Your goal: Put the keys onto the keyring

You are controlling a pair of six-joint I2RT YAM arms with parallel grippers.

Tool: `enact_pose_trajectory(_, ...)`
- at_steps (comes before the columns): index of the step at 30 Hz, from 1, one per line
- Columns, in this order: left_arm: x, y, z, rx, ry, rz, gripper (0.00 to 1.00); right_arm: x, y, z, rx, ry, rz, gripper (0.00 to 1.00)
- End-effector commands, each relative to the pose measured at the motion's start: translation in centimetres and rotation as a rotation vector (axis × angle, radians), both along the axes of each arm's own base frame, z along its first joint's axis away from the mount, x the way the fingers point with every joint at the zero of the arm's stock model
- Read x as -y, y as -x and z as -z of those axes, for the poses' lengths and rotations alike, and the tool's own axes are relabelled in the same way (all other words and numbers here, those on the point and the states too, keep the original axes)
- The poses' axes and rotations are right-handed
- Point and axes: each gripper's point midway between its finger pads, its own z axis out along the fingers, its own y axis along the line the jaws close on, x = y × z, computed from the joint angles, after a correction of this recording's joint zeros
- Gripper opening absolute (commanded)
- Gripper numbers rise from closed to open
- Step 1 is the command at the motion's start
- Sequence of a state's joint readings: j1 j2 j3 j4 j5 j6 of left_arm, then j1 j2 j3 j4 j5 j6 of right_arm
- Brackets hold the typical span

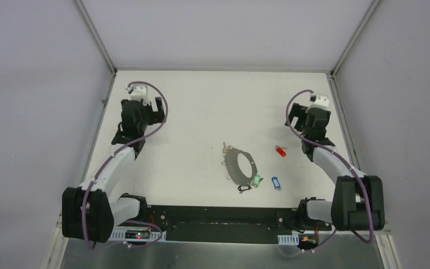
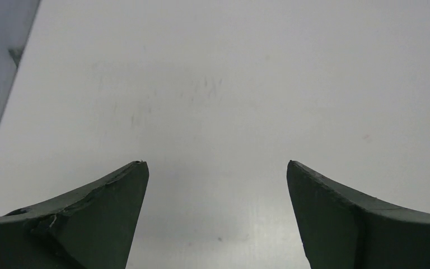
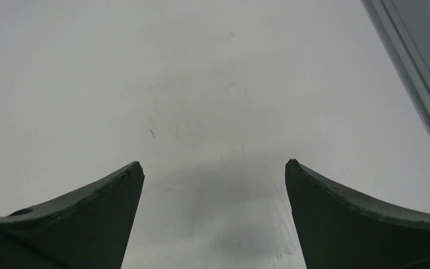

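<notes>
The keyring [image 1: 238, 154], a thin dark grey hoop with small silver split rings on its rim, lies flat at the table's middle. A green-tagged key [image 1: 256, 180] and a black-tagged key [image 1: 244, 188] lie at its near rim. A blue-tagged key [image 1: 275, 182] lies just right of them, apart from the hoop. A red-tagged key [image 1: 281, 151] lies to the right of the hoop. My left gripper [image 1: 145, 101] is open and empty at the far left, over bare table [image 2: 218, 101]. My right gripper [image 1: 309, 107] is open and empty at the far right, beyond the red key.
White enclosure walls close the table on three sides. A metal frame post [image 3: 409, 61] runs along the right edge near my right gripper. A wall edge [image 2: 0, 73] lies left of my left gripper. A dark base strip [image 1: 213, 216] spans the near edge.
</notes>
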State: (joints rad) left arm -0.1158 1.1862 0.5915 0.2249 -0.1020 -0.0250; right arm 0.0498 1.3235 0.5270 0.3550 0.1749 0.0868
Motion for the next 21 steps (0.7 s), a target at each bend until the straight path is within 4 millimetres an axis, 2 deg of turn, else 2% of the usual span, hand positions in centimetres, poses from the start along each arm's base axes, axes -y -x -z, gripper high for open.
enact_pose_trajectory(1,1.7,3.4,-6.8,-0.118,0.246,-0.021,0.99,-0.9,2.7,-4.9,-0.121,-0.176,0.087,1.00)
enact_pose_trajectory(4,5.0,6.1,-7.4,-0.236,0.383,0.108,0.99,-2.3,6.1,-4.4,-0.263,-0.277,0.087,1.00)
enact_pose_trajectory(8,9.6,9.9,-5.2,-0.449,0.672,0.205,0.99,-4.8,9.5,-4.6,-0.353,-0.419,0.021,1.00)
enact_pose_trajectory(10,11.1,11.2,-3.5,-0.539,0.801,0.211,0.99,-5.4,10.8,-4.3,-0.360,-0.474,0.031,1.00)
enact_pose_trajectory(11,11.7,11.6,-3.0,-0.565,0.858,0.213,0.97,-5.8,11.4,-4.1,-0.374,-0.501,0.029,0.99)
enact_pose_trajectory(14,13.2,12.9,-1.4,-0.599,0.999,0.248,0.84,-7.8,13.1,-3.6,-0.436,-0.585,-0.051,0.99)
enact_pose_trajectory(17,13.8,14.1,-0.5,-0.613,1.045,0.261,0.82,-9.7,14.3,-3.2,-0.488,-0.665,-0.115,1.00)
enact_pose_trajectory(21,14.8,15.2,0.8,-0.667,1.049,0.265,0.80,-12.5,15.0,-3.5,-0.492,-0.704,-0.248,1.00)
